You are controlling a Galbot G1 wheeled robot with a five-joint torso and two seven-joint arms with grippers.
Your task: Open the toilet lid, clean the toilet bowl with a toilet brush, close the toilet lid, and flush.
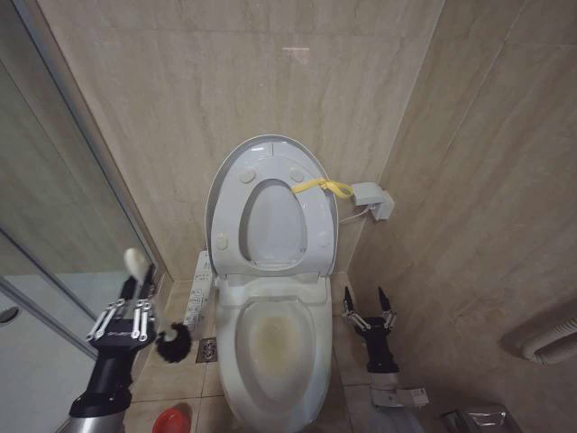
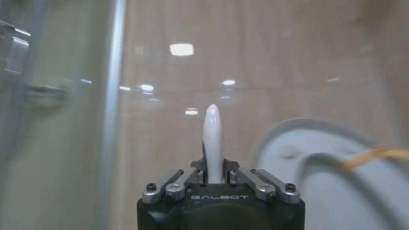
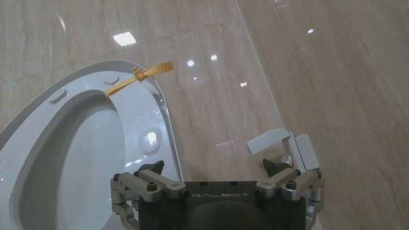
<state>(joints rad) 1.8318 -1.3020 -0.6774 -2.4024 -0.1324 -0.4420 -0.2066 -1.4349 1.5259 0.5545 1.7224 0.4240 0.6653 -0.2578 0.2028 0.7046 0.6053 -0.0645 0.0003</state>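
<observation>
The tiled floor (image 1: 176, 379) carries the toilet bowl (image 1: 270, 379), standing against the back wall between a glass partition and the side wall. A red cup (image 1: 171, 420) sits on the tiles left of the bowl, near a small square drain (image 1: 206, 351).

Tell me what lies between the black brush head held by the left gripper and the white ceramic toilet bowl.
Head view: beige floor tile and a small floor drain lie between the toilet brush, held in the left gripper, and the toilet bowl.
</observation>
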